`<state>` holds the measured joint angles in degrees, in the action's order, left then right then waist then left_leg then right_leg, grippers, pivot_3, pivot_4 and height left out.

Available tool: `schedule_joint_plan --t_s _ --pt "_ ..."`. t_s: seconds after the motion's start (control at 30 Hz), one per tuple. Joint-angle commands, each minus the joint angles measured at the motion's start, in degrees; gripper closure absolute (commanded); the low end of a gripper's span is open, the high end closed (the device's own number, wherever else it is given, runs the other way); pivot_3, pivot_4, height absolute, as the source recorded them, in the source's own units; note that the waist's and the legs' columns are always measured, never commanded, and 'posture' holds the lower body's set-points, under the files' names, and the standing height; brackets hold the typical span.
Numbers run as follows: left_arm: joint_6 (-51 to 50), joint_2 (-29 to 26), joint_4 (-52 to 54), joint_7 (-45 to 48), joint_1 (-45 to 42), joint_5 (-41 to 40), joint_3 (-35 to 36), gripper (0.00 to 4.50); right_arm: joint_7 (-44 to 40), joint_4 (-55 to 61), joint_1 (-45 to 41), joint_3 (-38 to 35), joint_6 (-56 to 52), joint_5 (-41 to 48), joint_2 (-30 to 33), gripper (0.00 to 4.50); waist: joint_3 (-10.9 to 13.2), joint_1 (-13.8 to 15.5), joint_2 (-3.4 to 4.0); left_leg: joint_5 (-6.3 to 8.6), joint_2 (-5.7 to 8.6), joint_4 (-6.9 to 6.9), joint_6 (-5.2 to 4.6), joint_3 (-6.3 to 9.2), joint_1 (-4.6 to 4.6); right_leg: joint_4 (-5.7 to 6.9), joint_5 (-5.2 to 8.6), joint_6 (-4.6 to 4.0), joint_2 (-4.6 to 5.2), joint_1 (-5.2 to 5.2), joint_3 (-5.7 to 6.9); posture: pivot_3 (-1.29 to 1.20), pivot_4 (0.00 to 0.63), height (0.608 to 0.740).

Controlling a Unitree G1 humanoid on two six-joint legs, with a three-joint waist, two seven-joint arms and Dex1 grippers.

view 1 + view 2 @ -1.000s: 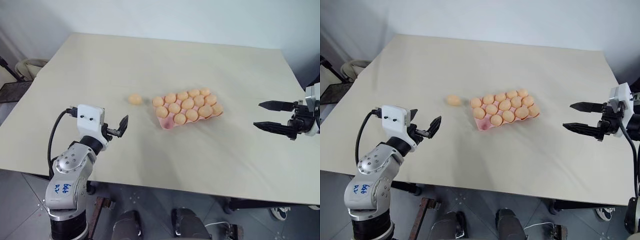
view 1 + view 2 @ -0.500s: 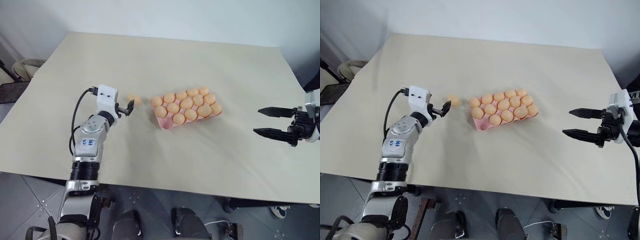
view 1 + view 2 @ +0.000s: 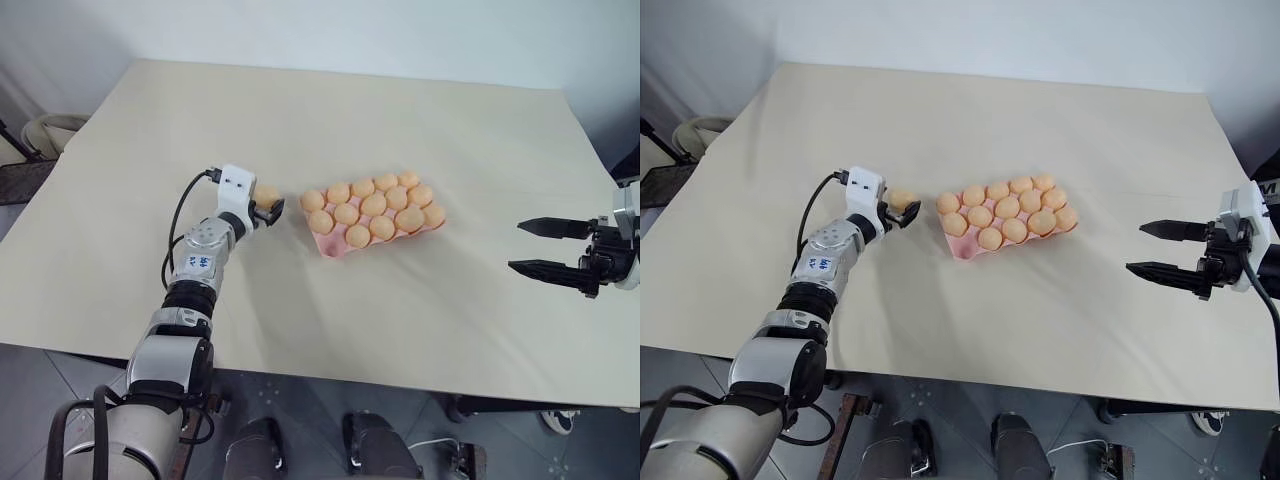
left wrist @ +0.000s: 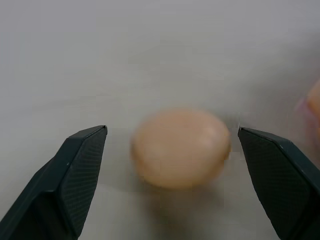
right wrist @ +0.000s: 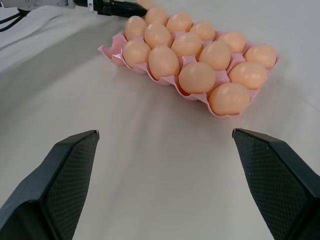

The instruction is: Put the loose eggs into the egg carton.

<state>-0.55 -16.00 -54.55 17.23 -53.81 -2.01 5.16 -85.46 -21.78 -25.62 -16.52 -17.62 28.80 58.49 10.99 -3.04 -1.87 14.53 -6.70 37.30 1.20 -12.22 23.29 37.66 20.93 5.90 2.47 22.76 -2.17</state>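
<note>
Left tool (image 4: 172,150) brackets loose egg (image 4: 180,147), long axis crosswise.

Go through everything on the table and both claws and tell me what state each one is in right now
Loose egg: lying on the table, between the left claw's open fingers, not gripped.
Egg carton: lidless, sitting flat, every cup but the near-left corner one holding an egg.
Left claw: open, at the loose egg.
Right claw: open, holding nothing, well off to the carton's right.
Table: bare apart from egg and carton.

One loose egg (image 3: 267,194) lies on the table (image 3: 300,110), seemingly just left of the egg carton (image 3: 374,211).
</note>
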Motion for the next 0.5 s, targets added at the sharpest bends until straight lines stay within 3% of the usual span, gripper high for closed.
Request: schedule_joint_plan --t_s 0.03,0.5 --pt "1.6 0.0 -1.7 0.8 -2.6 0.4 -0.4 0.03 0.2 2.2 0.6 -2.9 -0.3 1.3 1.9 0.00 0.0 0.0 -0.01 0.00 0.00 0.00 0.00 0.00 0.00 0.01 0.00 0.00 0.00 0.00 0.00 0.00 0.150 0.740" --pt "7.8 0.2 -11.6 1.8 -7.4 0.8 -0.4 0.03 1.5 4.0 1.5 -3.6 -1.5 1.5 1.7 0.00 0.0 -0.1 -0.01 0.00 0.01 0.17 -0.04 -0.08 0.00 0.06 0.00 -0.01 0.02 -0.01 -0.14 0.00 0.150 0.740"
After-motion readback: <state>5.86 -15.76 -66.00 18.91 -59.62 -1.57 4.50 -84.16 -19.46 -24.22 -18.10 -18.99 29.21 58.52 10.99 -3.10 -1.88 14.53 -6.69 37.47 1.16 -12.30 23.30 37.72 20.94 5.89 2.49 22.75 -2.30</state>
